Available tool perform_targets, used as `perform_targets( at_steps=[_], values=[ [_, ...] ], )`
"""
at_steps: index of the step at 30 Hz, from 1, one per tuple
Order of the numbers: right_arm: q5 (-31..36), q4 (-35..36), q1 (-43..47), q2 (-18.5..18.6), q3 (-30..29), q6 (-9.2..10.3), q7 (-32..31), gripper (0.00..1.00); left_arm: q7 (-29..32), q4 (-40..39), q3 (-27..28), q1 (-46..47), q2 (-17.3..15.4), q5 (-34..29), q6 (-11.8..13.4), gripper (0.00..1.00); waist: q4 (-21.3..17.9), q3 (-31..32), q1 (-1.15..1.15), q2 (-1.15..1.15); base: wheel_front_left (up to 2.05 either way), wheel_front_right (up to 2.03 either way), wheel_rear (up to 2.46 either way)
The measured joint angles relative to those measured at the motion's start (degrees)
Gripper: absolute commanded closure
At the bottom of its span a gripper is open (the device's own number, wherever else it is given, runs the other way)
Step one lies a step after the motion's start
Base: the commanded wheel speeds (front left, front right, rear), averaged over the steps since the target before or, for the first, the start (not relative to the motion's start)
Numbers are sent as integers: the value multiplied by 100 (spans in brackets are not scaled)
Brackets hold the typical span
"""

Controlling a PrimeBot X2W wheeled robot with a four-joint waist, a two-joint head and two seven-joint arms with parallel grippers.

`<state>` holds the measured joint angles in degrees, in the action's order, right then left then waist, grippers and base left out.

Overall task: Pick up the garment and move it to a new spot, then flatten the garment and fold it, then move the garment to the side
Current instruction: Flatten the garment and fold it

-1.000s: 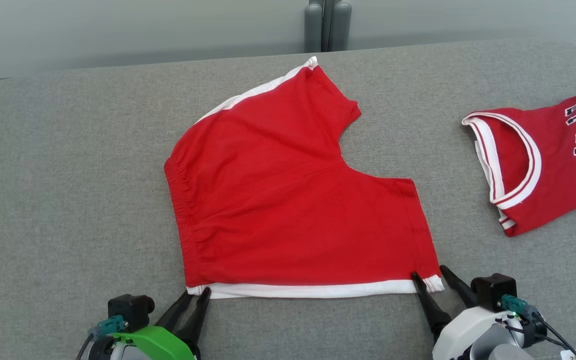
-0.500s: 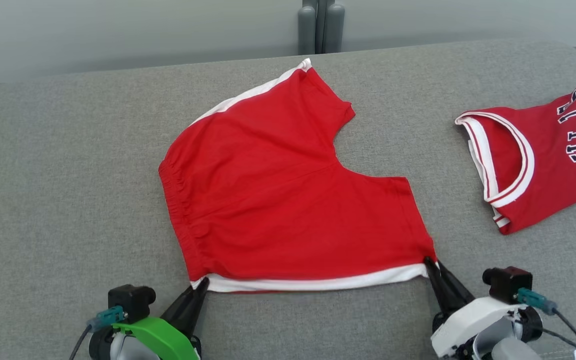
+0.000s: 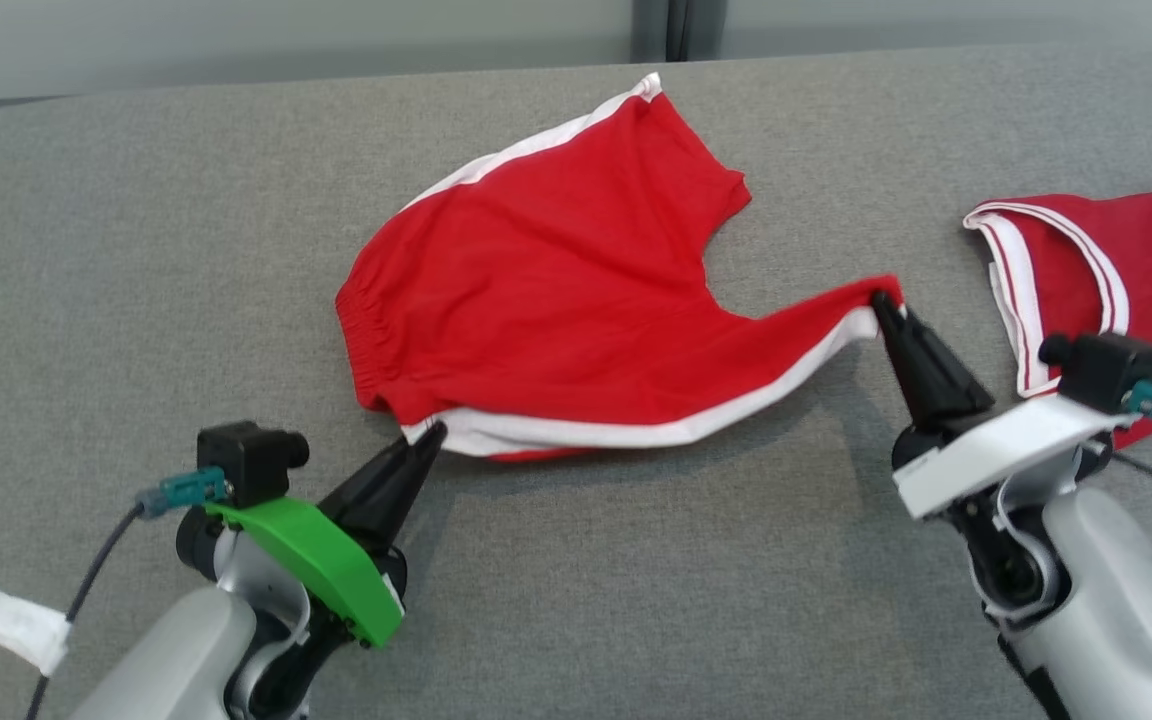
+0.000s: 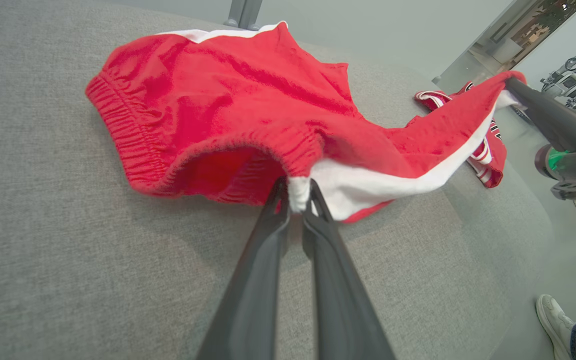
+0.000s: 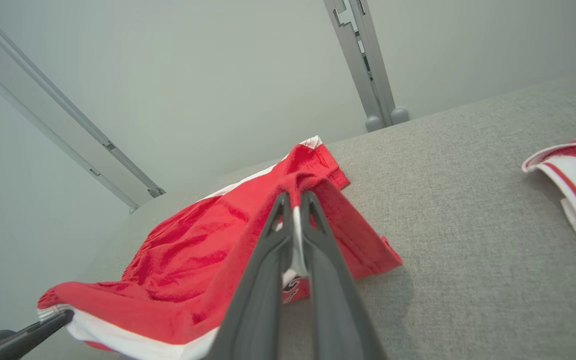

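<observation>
The garment [image 3: 556, 290] is a pair of red shorts with white side stripes, lying on the grey table [image 3: 136, 250]. My left gripper [image 3: 433, 432] is shut on the near waistband corner, where the white stripe ends [image 4: 298, 192]. My right gripper [image 3: 881, 300] is shut on the near leg's hem corner [image 5: 295, 192] and holds it lifted above the table. The near white edge [image 3: 636, 432] hangs stretched between both grippers, raised off the surface. The far leg [image 3: 666, 140] and the rest of the waistband [image 4: 118, 125] still rest on the table.
A red jersey [image 3: 1106, 270] with white trim and dark lettering lies at the table's right, close behind my right wrist. A grey post [image 5: 368, 75] stands behind the far edge. A person's shoe [image 4: 553, 315] shows on the floor beside the table.
Both grippers have shut on the shorts' near corners and lifted them. The right one has carried its corner up and away from me; the near edge has left the table.
</observation>
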<state>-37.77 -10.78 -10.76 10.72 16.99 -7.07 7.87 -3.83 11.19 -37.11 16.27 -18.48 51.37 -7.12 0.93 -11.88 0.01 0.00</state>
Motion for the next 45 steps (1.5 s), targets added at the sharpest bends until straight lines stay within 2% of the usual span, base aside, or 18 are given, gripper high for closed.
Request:
perform_targets(
  at_steps=[4, 10, 15, 26, 36, 38, 39, 41, 42, 43, 45],
  values=[
    [-164, 124, -652, 214, -140, 1, -445, 100, 419, -247, 55, 451, -93, 160, 0, 100, 143, -226, 0, 0, 0, 0, 0],
    [-280, -57, -1514, 482, -431, 1, -1095, 100, 969, -265, 447, 1005, -41, 709, 9, 100, 400, -629, 0, 0, 0, 0, 0],
    [-363, -245, -2234, 490, -485, 68, -1480, 100, 1330, -219, 586, 1522, -31, 866, 125, 100, 619, -1006, 1, 0, 0, 0, 0],
    [-157, -731, -3192, 524, -426, 214, -1744, 100, 1674, 170, 591, 2329, 376, 966, 266, 100, 1035, -1735, 1, 0, 0, 0, 0],
    [-45, -1310, -3649, 434, -360, 271, -1751, 100, 1798, 684, 592, 2759, 584, 966, 367, 100, 1315, -1987, 0, 0, 0, 0, 0],
    [-7, -1407, -3756, 385, -357, 331, -1749, 100, 1798, 775, 611, 2825, 602, 966, 379, 100, 1340, -2006, 0, 0, 0, 0, 0],
    [13, -1445, -3807, 380, -359, 365, -1728, 80, 1798, 837, 612, 2860, 631, 965, 420, 98, 1350, -2013, 0, 0, 0, 0, 0],
    [68, -1494, -3907, 381, -394, 416, -1602, 44, 1786, 920, 631, 2919, 691, 961, 467, 60, 1371, -2025, 0, 0, 0, 0, 0],
    [98, -1538, -3960, 385, -396, 419, -1591, 0, 1771, 945, 649, 2957, 720, 961, 467, 11, 1382, -2032, 0, 0, 0, 0, 0],
    [127, -1585, -3995, 388, -393, 426, -1581, 0, 1720, 970, 681, 2997, 756, 962, 466, 0, 1392, -2038, 0, 0, 0, 0, 0],
    [233, -1674, -4037, 386, -397, 494, -1472, 0, 1655, 1051, 722, 3082, 826, 960, 470, 0, 1409, -2053, 0, 0, 0, 0, 0]
  ],
)
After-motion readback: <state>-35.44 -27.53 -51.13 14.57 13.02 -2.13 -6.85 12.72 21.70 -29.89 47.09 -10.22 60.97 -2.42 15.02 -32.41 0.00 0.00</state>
